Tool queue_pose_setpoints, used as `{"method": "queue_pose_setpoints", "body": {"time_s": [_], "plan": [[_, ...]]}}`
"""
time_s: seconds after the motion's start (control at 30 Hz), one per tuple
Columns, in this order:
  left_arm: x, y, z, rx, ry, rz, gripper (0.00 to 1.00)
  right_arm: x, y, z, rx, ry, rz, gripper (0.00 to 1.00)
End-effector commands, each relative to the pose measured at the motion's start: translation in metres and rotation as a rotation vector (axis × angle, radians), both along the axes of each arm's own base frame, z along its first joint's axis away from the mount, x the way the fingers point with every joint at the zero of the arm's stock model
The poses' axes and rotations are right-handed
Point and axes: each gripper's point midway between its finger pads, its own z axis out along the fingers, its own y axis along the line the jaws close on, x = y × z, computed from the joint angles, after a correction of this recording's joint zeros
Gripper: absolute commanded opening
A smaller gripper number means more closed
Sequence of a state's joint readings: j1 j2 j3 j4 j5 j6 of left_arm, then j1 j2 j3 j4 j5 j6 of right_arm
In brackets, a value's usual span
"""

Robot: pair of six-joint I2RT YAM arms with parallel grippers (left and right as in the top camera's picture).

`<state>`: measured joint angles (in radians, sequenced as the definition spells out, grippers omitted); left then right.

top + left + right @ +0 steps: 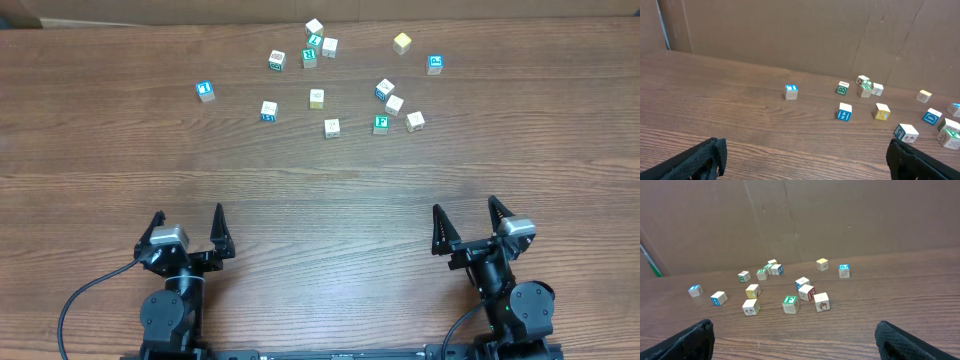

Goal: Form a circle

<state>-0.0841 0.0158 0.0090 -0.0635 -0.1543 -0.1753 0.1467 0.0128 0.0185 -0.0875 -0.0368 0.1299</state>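
Left gripper (pixel 188 212) seen at near table edge, jaws spread wide, nothing held. Right gripper (pixel 465 205) likewise spread and empty, set well apart from left. Both kept well short of cubes. Tight cluster of four alphabet cubes (pixel 315 41) found at far centre of wooden table (pixel 100 160), cubes touching or nearly so, green and blue faces shown. Other cubes scattered loosely around: blue-faced cube (pixel 205 90) alone at left, yellow cube (pixel 402 42) and second blue cube (pixel 435 64) at far right. Cardboard wall (pixel 790 30) seen behind table.
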Motion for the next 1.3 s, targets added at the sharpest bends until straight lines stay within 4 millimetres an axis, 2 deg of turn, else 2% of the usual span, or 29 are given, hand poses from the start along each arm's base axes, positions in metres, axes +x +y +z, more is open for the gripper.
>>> {"method": "queue_pose_setpoints", "body": {"time_s": [0.0,0.1,0.2,0.33,0.47,0.63,0.8,0.83,0.87,1.0,1.1,1.13,1.27], "plan": [[0.0,0.001,0.001,0.021,-0.006,0.004,1.0,0.0,-0.001,-0.002,-0.003,-0.005,-0.005,1.0],[0.0,-0.008,0.007,0.018,-0.018,-0.05,0.99,0.0,-0.001,-0.002,-0.003,-0.005,-0.005,1.0],[-0.004,-0.025,0.029,0.011,-0.064,-0.151,1.0,0.0,-0.001,-0.002,-0.003,-0.005,-0.005,1.0],[-0.022,-0.046,0.085,0.011,-0.147,-0.278,1.0,0.0,-0.001,-0.002,-0.003,-0.005,-0.005,1.0],[-0.047,-0.052,0.149,0.02,-0.241,-0.326,0.99,0.0,-0.001,-0.002,-0.003,-0.005,-0.005,1.0],[-0.069,-0.057,0.213,0.023,-0.239,-0.365,1.0,0.0,-0.001,-0.002,-0.003,-0.005,-0.005,1.0],[-0.07,-0.077,0.284,0.093,-0.158,-0.486,1.0,0.0,-0.001,-0.002,-0.003,-0.005,-0.005,1.0],[-0.06,-0.08,0.308,0.12,-0.09,-0.503,1.0,0.0,-0.001,-0.002,-0.003,-0.005,-0.005,1.0],[-0.05,-0.08,0.32,0.143,-0.035,-0.508,0.99,0.0,-0.001,-0.002,-0.003,-0.005,-0.005,1.0],[-0.022,-0.082,0.338,0.169,0.099,-0.523,0.99,0.0,-0.001,-0.002,-0.003,-0.005,-0.005,1.0],[0.008,-0.085,0.338,0.158,0.224,-0.536,1.0,0.0,-0.001,-0.002,-0.003,-0.005,-0.005,1.0],[0.028,-0.086,0.331,0.149,0.308,-0.544,0.99,0.0,-0.001,-0.002,-0.003,-0.005,-0.005,1.0],[0.066,-0.089,0.297,0.109,0.507,-0.558,1.0,0.0,-0.001,-0.002,-0.003,-0.005,-0.005,1.0]]}}
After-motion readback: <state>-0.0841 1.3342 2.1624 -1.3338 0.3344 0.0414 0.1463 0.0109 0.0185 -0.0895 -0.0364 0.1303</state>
